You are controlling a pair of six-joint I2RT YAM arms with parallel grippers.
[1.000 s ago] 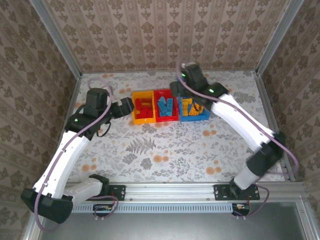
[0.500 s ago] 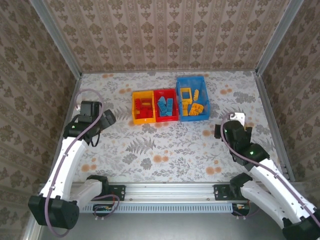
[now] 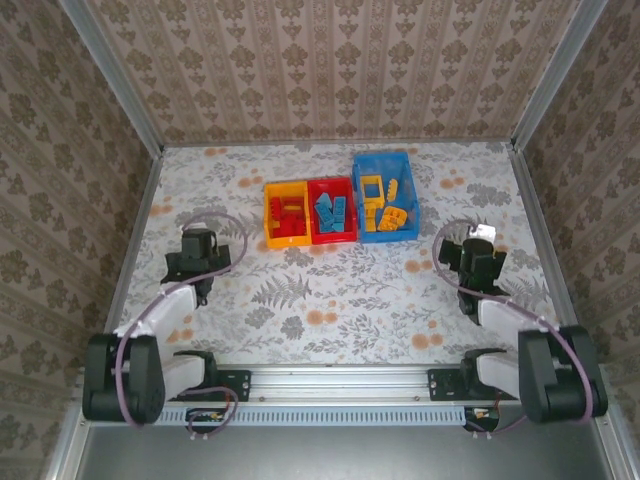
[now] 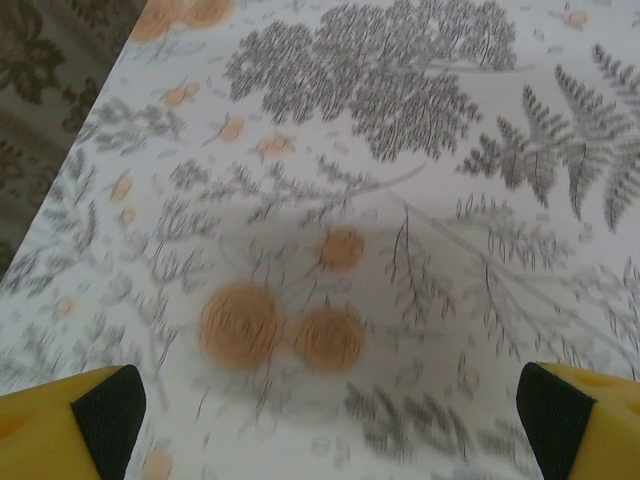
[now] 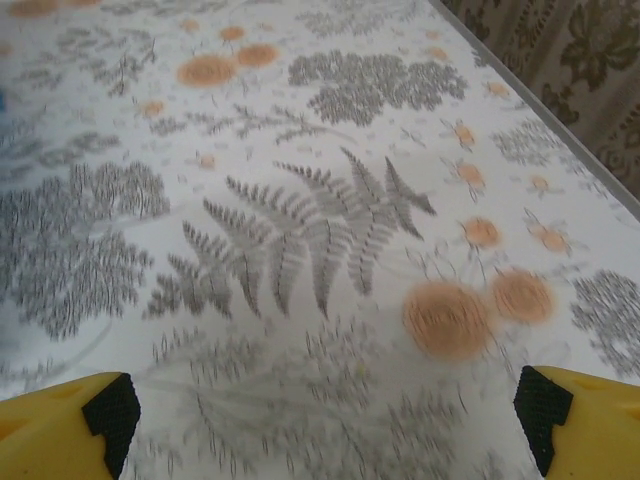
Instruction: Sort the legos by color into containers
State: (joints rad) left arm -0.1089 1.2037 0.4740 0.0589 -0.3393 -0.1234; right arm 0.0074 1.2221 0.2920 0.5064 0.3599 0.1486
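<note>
Low over the table (image 3: 330, 290), well apart from the bins (image 3: 400, 172), held left gripper (image 4: 332, 405) and right gripper (image 5: 327, 410), jaws wide and empty; judged bricks (image 3: 330, 212) already binned by colour.

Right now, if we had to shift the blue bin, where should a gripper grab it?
The right long wall, toward its far end, pinched from above, one finger inside and one outside. The blue bin is open-topped with thin upright walls; its left wall sits close beside the red bin, and yellow bricks crowd the near end. The open right gripper looks nearest.
</note>
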